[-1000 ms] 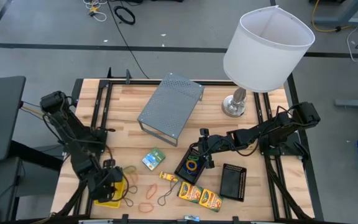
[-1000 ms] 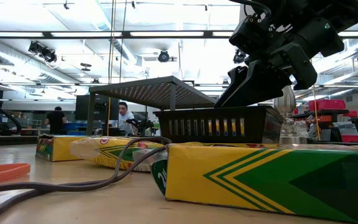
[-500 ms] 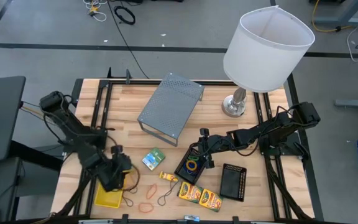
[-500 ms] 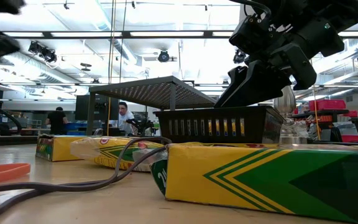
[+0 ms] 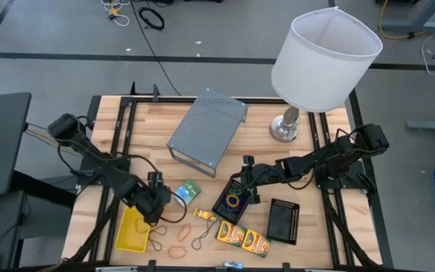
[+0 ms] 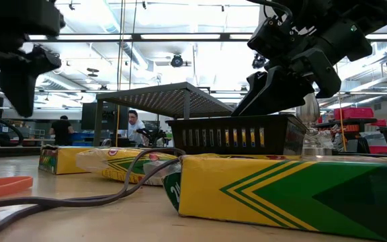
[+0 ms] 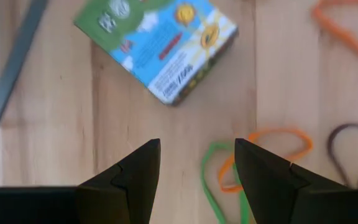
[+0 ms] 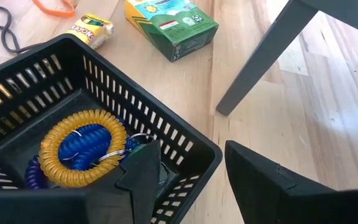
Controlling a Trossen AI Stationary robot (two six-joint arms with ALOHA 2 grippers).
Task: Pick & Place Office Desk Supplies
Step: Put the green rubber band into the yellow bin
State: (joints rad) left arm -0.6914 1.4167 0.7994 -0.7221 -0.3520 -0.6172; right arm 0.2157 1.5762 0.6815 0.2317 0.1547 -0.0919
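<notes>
My left gripper (image 5: 163, 202) (image 7: 197, 165) is open and hovers just left of the small green-white packet (image 5: 187, 193) (image 7: 157, 46), which lies flat on the wood. Green (image 7: 213, 180) and orange (image 7: 272, 149) rubber-band loops lie under its fingertips. The yellow basket (image 5: 131, 230) sits in front of it and to its left, by the near edge. My right gripper (image 5: 242, 183) (image 8: 188, 168) is open over the far corner of a black mesh tray (image 5: 231, 200) (image 8: 166, 127) that holds a yellow-blue coil (image 8: 82, 146). A second mesh tray (image 5: 283, 221) and two crayon boxes (image 5: 242, 237) lie near the front edge. My right gripper stands from above over the mesh tray's far corner (image 8: 207, 149), one finger (image 8: 138, 177) inside the tray and the other (image 8: 260, 180) outside it. I cannot tell whether either finger touches the wall. The tray rests flat on the table.
A grey mesh riser (image 5: 208, 130) stands at the table's far middle, one leg (image 8: 260, 56) close to my right gripper. The white-shaded lamp (image 5: 323, 57) stands at the far right. More loops (image 5: 178, 251) and a small crayon pack (image 5: 205, 215) lie near the front.
My left gripper has moved from above the yellow basket toward the table's right and toward its far edge, ending beside the green-white packet. It has come into the low view at the left. My right arm has kept still.
</notes>
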